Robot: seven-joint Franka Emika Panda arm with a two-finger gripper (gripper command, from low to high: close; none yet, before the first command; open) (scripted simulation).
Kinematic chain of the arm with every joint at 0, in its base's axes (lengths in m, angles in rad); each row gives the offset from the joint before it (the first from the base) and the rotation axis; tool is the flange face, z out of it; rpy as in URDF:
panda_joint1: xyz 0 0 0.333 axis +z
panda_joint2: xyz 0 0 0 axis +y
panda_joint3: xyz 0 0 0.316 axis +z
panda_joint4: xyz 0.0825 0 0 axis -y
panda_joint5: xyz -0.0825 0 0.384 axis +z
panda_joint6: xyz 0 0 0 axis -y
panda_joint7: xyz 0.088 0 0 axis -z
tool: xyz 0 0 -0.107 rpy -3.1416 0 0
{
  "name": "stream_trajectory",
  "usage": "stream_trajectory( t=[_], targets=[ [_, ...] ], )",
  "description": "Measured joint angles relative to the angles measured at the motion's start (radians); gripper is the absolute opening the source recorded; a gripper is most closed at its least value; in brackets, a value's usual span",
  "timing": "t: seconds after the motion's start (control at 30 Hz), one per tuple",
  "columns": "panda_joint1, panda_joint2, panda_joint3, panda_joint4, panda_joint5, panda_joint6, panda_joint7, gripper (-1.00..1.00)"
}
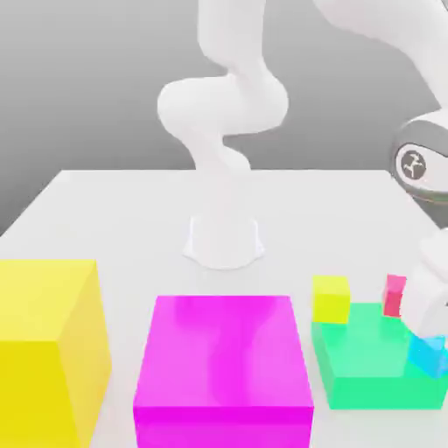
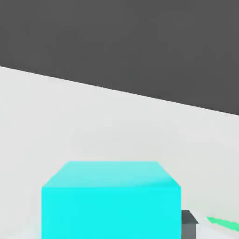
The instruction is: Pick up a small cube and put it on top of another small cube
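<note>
Exterior view, from its left: a large yellow cube [image 1: 44, 350], a large magenta cube [image 1: 223, 367], then a green block [image 1: 367, 372] carrying a small yellow cube [image 1: 332, 297] and a small red cube [image 1: 395, 295]. At the block's right edge, the gripper [image 1: 426, 337] holds a small cyan cube [image 1: 429, 356].

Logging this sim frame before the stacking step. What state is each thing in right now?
Cyan cube: held in the arm's hand, off the green block.
Yellow small cube: resting on the green block, untouched.
Red cube: upright on the green block, nothing on top.
Green block: flat on the table, carrying two small cubes.
Magenta block: on the table, bare.
Big yellow block: on the table, bare.
</note>
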Motion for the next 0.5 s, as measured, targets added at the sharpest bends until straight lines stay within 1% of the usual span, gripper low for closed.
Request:
stream_trajectory(
  t=[0.1,0.23,0.27,0.5],
  targets=[
    [0.021,-0.099,0.011,-0.071,0.012,-0.031,0.073,-1.0],
    [0.031,-0.027,-0.004,-0.111,-0.046,0.072,0.138,-1.0],
    [0.035,-0.002,-0.008,-0.116,-0.061,0.101,0.15,1.0],
    [0.036,0.0,-0.01,-0.117,-0.065,0.103,0.153,1.0]
  ],
)
